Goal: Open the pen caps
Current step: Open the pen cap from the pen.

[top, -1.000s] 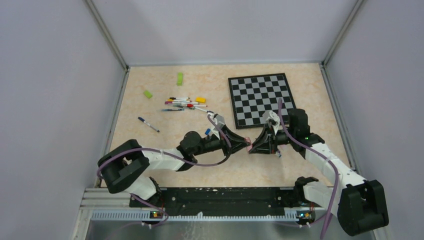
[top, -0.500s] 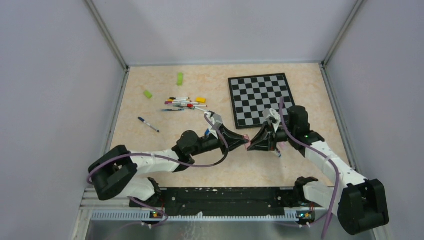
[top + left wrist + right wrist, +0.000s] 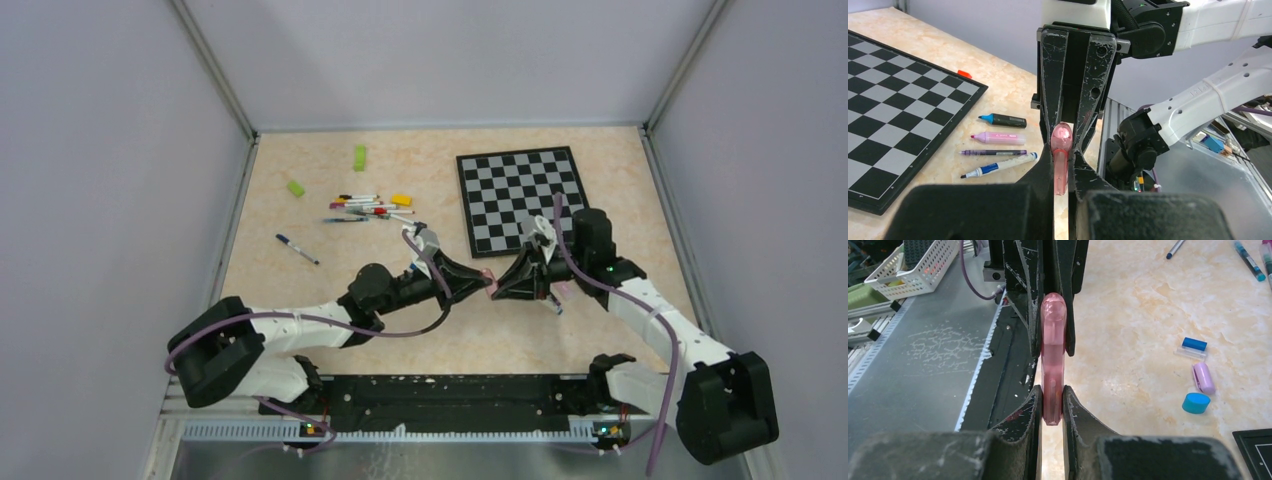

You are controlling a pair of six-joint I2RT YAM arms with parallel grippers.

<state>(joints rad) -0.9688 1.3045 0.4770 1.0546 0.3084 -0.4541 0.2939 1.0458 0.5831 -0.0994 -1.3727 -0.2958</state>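
**Top view.** We see the left gripper [image 3: 486, 284] and the right gripper [image 3: 499, 284] tip to tip over the tabletop's middle, with spare pens [image 3: 368, 207] heaped toward its far edge.

**Wrist views.** These show what the top view hides: both pairs of jaws stand narrow, clamped on one pink pen [image 3: 1053, 357]. The left wrist view shows four pens [image 3: 998, 137] beside the chessboard [image 3: 898, 110]. The right wrist view shows loose caps [image 3: 1196, 403].

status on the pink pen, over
Left gripper shut on pink pen. Right gripper shut on its other end. Pen looks in one piece, held in the air. Nothing in the way.
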